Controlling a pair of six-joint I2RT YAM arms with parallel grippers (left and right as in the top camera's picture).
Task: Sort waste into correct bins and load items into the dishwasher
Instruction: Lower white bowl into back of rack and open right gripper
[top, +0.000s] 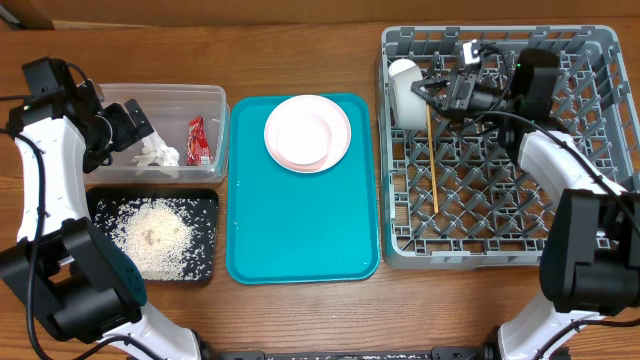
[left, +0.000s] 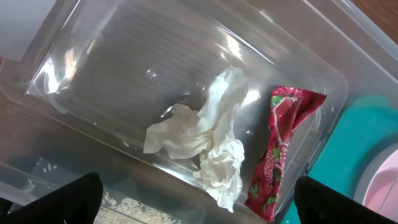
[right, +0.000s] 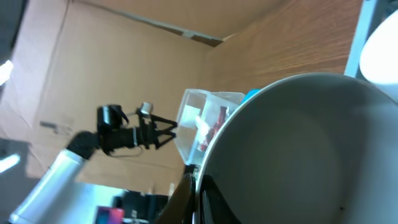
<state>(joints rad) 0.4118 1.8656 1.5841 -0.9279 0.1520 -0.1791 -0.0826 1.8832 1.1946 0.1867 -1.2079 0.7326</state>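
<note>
Jaws clenched, the right gripper (right: 198, 186) pinches a smooth round cup (right: 298, 149); left gripper (left: 199, 202) gapes above crumpled tissue (left: 208, 146).

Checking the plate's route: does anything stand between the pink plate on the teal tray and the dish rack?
Nothing visible does. The pink plate sits alone on the teal tray, and only bare tray lies between it and the dish rack. Inside the rack, on the side facing the tray, lie a white cup and a chopstick.

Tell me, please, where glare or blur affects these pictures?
Overhead: sharp and evenly lit, with soft shadows. Left wrist: white glare streaks on the clear rectangular plastic tub; crumpled white tissue sharp. Right wrist: close round white vessel soft-focused, background blurred.
</note>
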